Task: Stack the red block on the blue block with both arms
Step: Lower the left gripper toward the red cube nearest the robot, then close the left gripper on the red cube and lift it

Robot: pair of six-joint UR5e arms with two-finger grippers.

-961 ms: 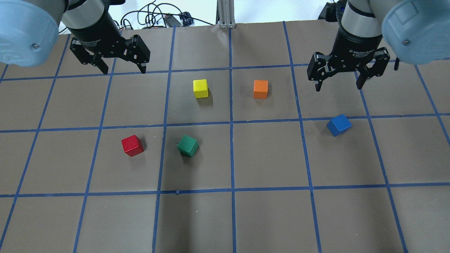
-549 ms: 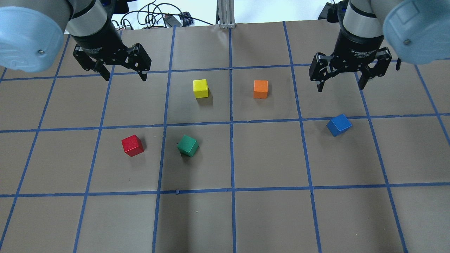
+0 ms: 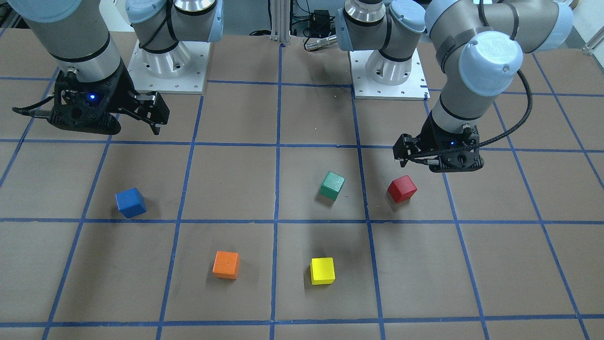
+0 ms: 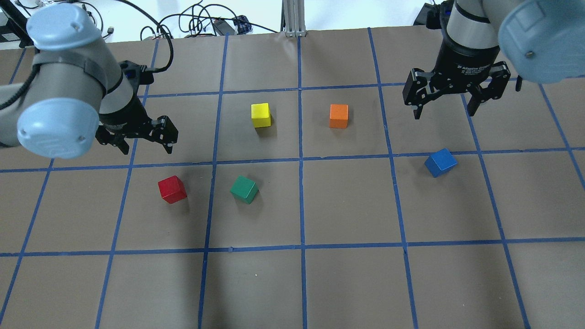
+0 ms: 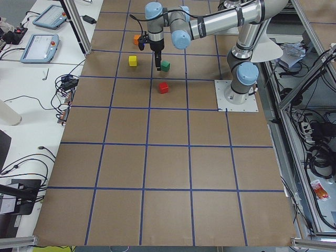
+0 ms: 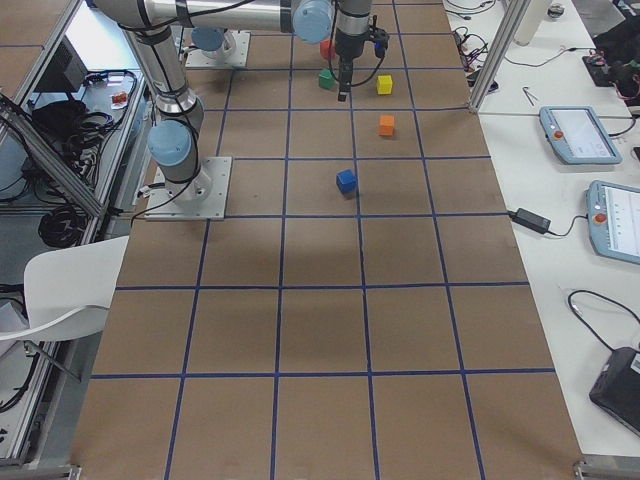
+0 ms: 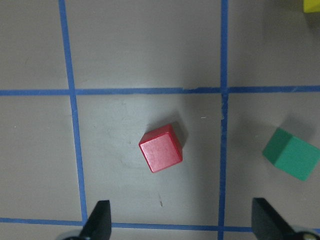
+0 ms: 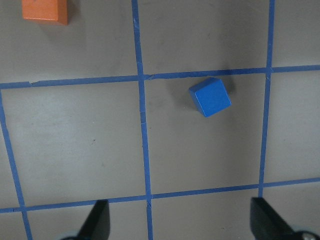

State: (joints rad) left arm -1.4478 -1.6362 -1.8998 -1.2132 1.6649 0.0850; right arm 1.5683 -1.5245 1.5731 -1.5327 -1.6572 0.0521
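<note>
Five cubes lay apart on the bench (image 4: 347, 274): one red block (image 4: 172, 189), one blue block (image 4: 440, 162), one green cube (image 4: 244, 189), one yellow cube (image 4: 260, 114), one orange cube (image 4: 338, 115). Both grippers hung released and empty, the left gripper (image 4: 147, 150) near the red block, the right gripper (image 4: 443, 114) near the blue

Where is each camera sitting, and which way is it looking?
Front: across the table, facing the robot; left arm and right arm show.
Overhead: behind the robot, looking down; left claw and right claw show.
Left side: table's end, looking along it; left arm shows.
Right side: opposite end; right arm shows.
Left wrist: straight down at the red block; its fingertips show.
Right wrist: down at the blue block; fingertips show.
Shared: front and overhead both show the red block and blue block.
</note>
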